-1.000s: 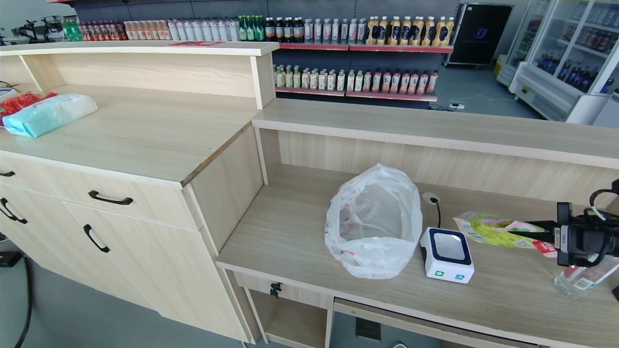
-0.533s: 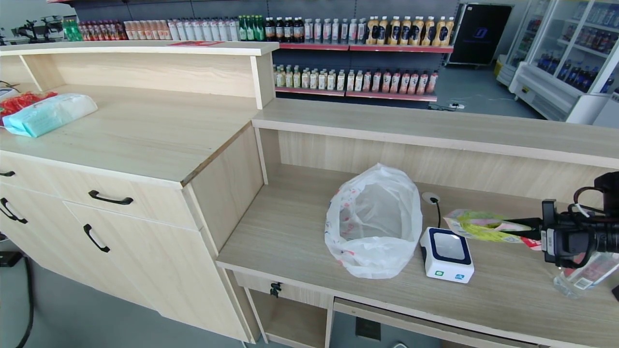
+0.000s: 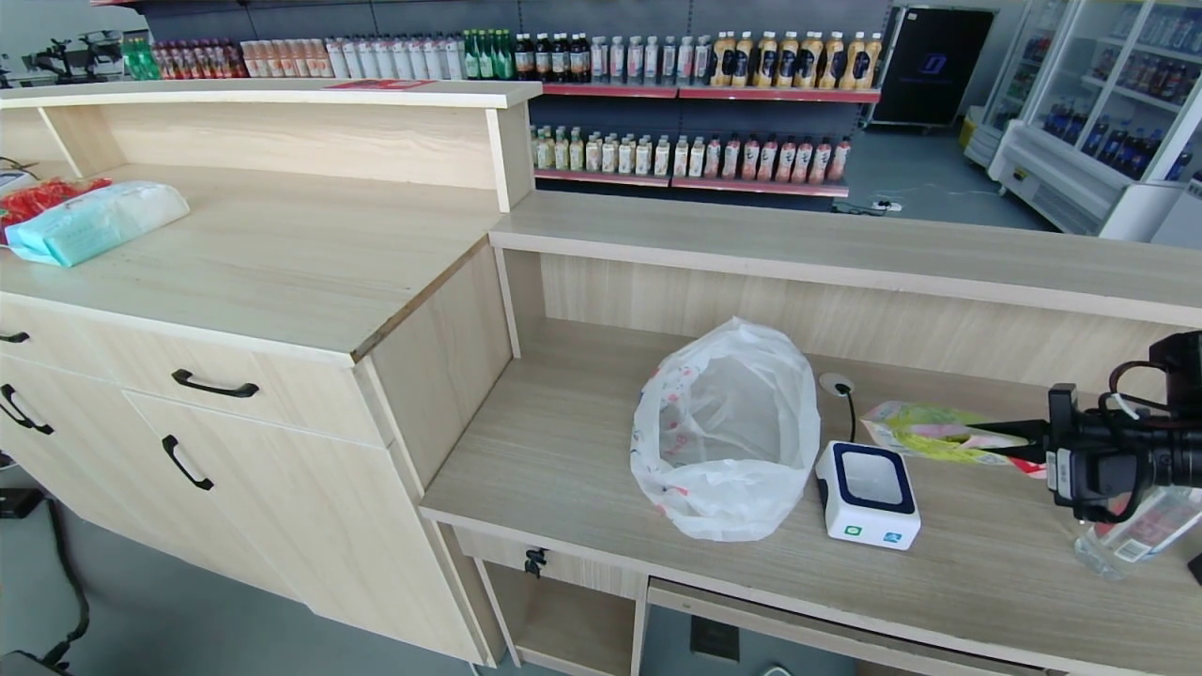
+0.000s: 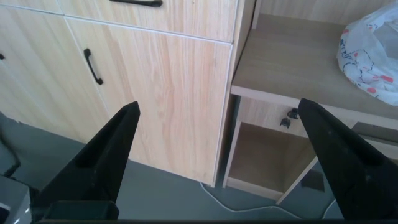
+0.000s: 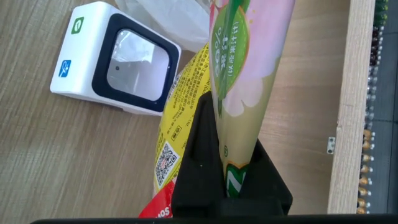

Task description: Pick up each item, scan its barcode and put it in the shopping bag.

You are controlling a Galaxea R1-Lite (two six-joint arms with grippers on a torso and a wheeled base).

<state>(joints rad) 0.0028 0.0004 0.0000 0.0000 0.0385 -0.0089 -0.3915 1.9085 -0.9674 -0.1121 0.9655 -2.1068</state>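
My right gripper (image 3: 1019, 439) is shut on a yellow-green and pink snack packet (image 3: 925, 432), held level above the lower counter just right of the barcode scanner (image 3: 868, 494). Up close, the packet (image 5: 239, 81) runs between the black fingers (image 5: 202, 143), with the scanner (image 5: 118, 62) beside it. The white shopping bag (image 3: 728, 441) stands open left of the scanner. A clear bottle (image 3: 1136, 535) lies on the counter under the right arm. My left gripper (image 4: 221, 162) hangs open over the floor, facing the cabinet front.
A tissue pack (image 3: 94, 223) and a red packet (image 3: 42, 197) lie on the raised counter (image 3: 282, 272) at the far left. The scanner's cable (image 3: 850, 408) runs to a grommet behind it. Drawers with black handles (image 3: 214, 387) front the left cabinet.
My right gripper has carried the snack packet leftward, closer to the scanner. The left arm and the bag have stayed put.
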